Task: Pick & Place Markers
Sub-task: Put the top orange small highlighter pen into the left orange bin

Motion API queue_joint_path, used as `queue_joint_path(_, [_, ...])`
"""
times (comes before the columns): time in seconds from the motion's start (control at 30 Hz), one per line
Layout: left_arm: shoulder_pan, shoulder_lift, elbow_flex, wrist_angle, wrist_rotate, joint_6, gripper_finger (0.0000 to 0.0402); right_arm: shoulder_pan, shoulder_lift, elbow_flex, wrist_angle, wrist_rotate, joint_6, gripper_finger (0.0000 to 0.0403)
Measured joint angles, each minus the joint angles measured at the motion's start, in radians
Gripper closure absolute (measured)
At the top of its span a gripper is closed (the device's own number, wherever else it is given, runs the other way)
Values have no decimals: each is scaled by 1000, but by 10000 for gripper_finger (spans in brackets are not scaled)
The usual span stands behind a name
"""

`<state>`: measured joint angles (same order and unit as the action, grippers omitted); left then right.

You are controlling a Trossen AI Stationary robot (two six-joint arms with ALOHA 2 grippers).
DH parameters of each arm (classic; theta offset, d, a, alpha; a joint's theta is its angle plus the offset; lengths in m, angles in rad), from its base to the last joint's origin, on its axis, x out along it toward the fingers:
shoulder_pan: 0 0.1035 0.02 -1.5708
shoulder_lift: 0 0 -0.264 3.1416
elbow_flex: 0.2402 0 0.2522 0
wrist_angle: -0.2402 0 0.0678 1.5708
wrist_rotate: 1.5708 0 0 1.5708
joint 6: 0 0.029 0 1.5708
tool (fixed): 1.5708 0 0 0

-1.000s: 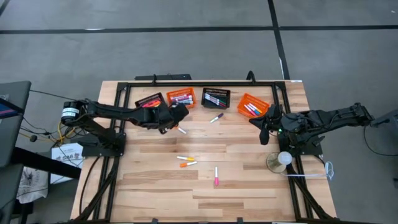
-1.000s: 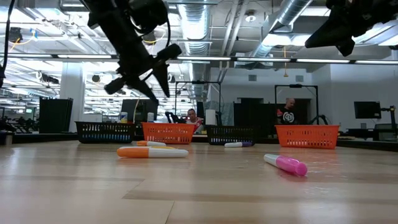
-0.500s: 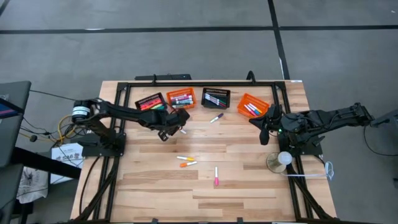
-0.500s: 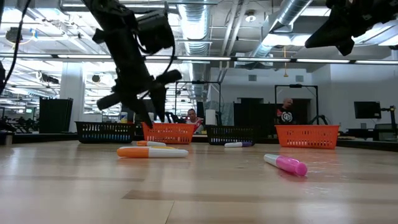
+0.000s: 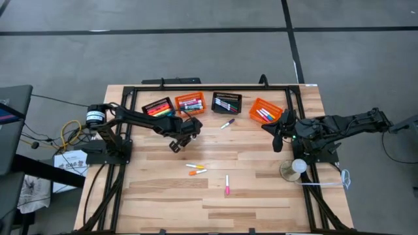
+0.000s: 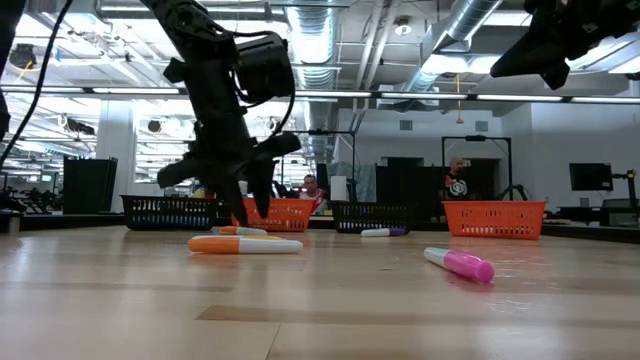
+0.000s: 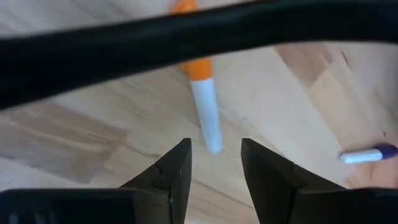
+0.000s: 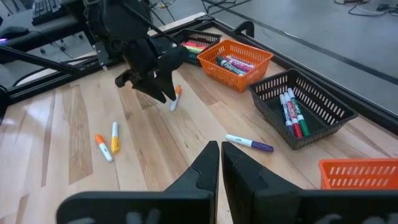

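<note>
In the left wrist view is a white marker with an orange cap (image 7: 203, 93) seen just ahead of the spread-open left gripper (image 7: 214, 163), while red and green pens are held in a black slotted plastic basket (image 8: 305, 107) seen past the clenched right gripper (image 8: 220, 158).

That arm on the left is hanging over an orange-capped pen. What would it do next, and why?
Probably drop straight down a little. The left gripper is open, its fingers astride the white end of the orange-capped marker but above it. Lowering first lets them close on it.

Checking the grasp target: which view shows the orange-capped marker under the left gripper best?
The left wrist view: the orange-capped marker fills it, just ahead of the open left gripper. The right wrist view and the low view show it small.
</note>
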<state>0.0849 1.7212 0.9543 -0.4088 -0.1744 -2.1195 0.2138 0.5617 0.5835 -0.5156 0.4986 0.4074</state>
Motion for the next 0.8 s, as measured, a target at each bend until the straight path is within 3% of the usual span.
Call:
queue_joint_path(0.5, [16, -11, 0, -83, 27, -99, 263, 0, 0, 0, 0, -2, -68, 393])
queue_joint_path(0.8, [42, 70, 5, -77, 98, -106, 264, 0, 0, 0, 0, -2, -68, 393])
